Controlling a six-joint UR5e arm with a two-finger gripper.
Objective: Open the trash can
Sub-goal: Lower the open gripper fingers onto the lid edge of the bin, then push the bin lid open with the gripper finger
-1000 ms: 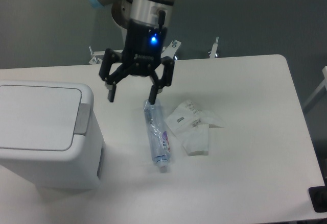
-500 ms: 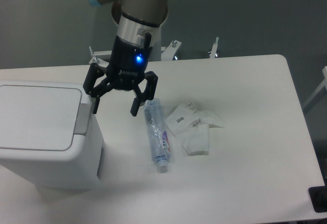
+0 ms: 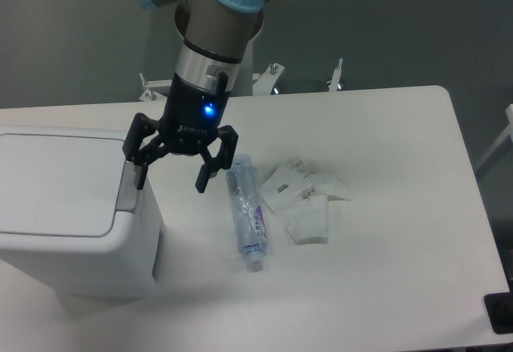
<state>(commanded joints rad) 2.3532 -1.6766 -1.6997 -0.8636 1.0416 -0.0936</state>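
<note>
The gripper (image 3: 171,177), fingers spread wide and holding nothing, hangs at the closed trash can (image 3: 72,212)'s three o'clock edge, the plastic bottle (image 3: 245,212) lying at its four o'clock.

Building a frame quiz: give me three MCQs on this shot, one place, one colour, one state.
1. Where does the bottle lie?
A. on the bin lid
B. on the table, right of the bin
C. in the gripper

2. What colour is the bin's push-bar?
A. grey
B. red
C. blue

3. How is the gripper?
A. shut on the bottle
B. shut and empty
C. open and empty

Key: 1 B, the bottle rests flat on the table, between the bin and the paper packets. 2 A, the strip along the lid's right edge is grey against white. 3 C, its fingers stand spread near the push-bar with nothing between them.
</note>
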